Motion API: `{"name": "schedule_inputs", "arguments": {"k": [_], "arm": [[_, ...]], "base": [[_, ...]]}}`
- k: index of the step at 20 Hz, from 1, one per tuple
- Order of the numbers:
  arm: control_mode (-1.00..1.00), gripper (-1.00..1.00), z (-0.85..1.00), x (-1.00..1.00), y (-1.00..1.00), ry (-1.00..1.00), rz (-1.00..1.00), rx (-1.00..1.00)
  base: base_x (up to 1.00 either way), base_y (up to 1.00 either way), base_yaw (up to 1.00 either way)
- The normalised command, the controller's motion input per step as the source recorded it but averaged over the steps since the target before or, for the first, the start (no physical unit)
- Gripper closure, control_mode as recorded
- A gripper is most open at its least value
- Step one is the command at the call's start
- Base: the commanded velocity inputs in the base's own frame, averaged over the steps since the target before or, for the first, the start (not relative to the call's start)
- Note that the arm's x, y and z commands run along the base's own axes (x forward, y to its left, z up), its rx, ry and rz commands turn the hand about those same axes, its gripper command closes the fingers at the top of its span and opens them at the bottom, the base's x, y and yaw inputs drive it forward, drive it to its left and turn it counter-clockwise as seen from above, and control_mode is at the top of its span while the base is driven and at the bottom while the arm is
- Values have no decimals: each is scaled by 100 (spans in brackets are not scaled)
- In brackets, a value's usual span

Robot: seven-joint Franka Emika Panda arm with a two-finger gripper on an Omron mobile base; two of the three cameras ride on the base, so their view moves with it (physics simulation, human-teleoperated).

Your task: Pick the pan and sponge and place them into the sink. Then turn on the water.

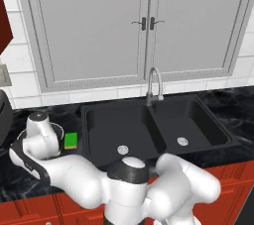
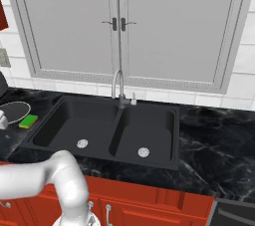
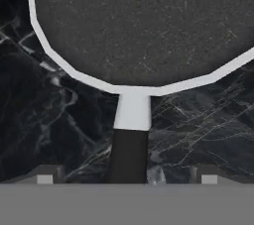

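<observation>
Black marble counter: my gripper (image 3: pixel 127 179), jaws wide, straddles the round dark frying pan's (image 3: pixel 139 26) short black handle (image 3: pixel 128 157) at 6 o'clock; rigid, probably rim-heavy, best taken there.

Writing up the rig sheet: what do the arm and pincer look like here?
The arm is glossy white, built of rounded, bulbous links with dark grey-black bands at the joints and a pale grey round cap on one joint. No cables show. The pincer has two small squared fingertips, grey with lighter faces.
</observation>
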Motion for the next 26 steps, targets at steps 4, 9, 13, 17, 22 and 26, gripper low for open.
{"name": "schedule_inputs", "arguments": {"k": [4, 9, 13, 17, 22, 26], "arm": [[-100, -100, -33, 21, 23, 4, 0, 0], [-100, -100, -33, 22, 20, 5, 0, 0], [-100, 100, -26, 28, 22, 5, 0, -1], [-100, 100, -10, 1, 5, 0, 0, -2], [-100, 100, -2, 0, -6, 0, 0, -1], [-100, 100, 9, -9, -21, -4, 0, 0]], "base": [[0, 0, 0], [0, 0, 0], [0, 0, 0], [0, 0, 0], [0, 0, 0], [0, 0, 0]]}}
